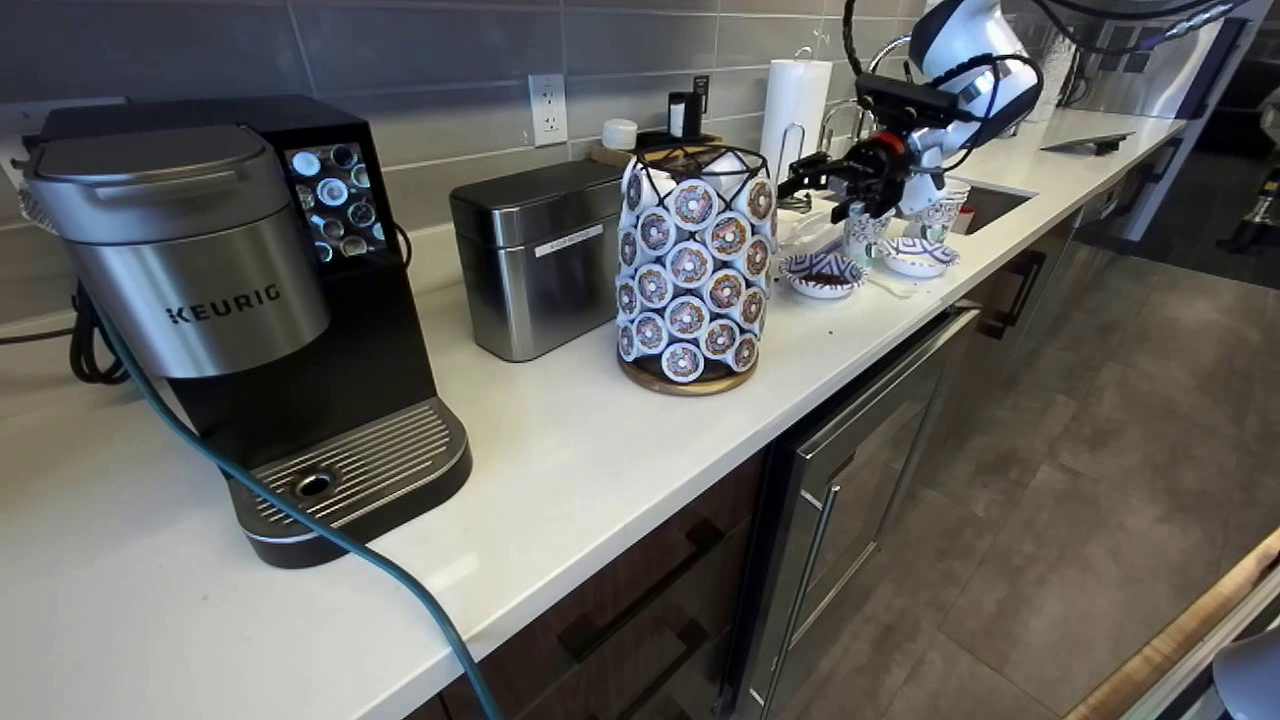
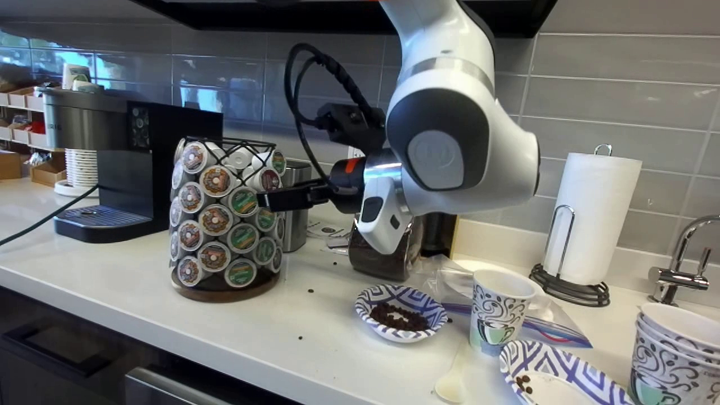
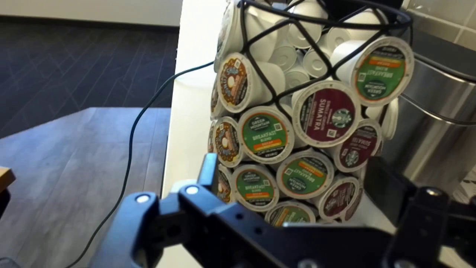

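Gripper (image 3: 298, 180): in the wrist view, its two fingers (image 3: 208, 172) stand wide apart, pointing at the rack (image 3: 331, 70); whether they touch it cannot be told.
Pods (image 3: 266, 134): in the wrist view, they fill the rack's black wire sides, a Sumatra pod (image 3: 327, 113) higher up, a Breakfast Blend pod (image 3: 304, 174) seen between the fingers.
Rack: in an exterior view, it stands upright on the counter (image 2: 315, 349), the gripper level with its upper rows.
Bowl (image 2: 419, 298): in an exterior view, on the counter near the rack, dark beans (image 2: 399, 318) inside it.
Paper cup (image 2: 498, 309): upright, just beside the bowl.
Coffee maker (image 1: 250, 290): in an exterior view, nearest the camera, a blue-green cord (image 1: 400, 576) crossing in front of its drip tray (image 1: 400, 445).
Metal box (image 1: 545, 270): in an exterior view, between the coffee maker and the rack, close to the tiled wall (image 1: 440, 130).
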Action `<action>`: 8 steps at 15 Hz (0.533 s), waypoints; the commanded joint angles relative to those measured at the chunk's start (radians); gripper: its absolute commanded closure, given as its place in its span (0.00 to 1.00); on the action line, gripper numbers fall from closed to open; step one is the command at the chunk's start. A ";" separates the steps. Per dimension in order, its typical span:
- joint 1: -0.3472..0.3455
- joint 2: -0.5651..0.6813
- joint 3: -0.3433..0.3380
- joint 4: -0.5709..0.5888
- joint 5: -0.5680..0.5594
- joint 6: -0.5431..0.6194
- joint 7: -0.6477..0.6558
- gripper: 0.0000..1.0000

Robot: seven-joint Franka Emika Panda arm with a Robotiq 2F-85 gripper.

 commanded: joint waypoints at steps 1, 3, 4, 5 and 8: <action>0.030 -0.106 -0.017 -0.023 -0.155 0.059 -0.019 0.00; 0.045 -0.156 -0.013 -0.028 -0.249 0.081 0.005 0.00; 0.053 -0.182 -0.010 -0.035 -0.296 0.100 0.013 0.00; 0.061 -0.211 -0.006 -0.042 -0.345 0.108 0.014 0.00; 0.076 -0.296 0.007 -0.070 -0.466 0.181 -0.014 0.00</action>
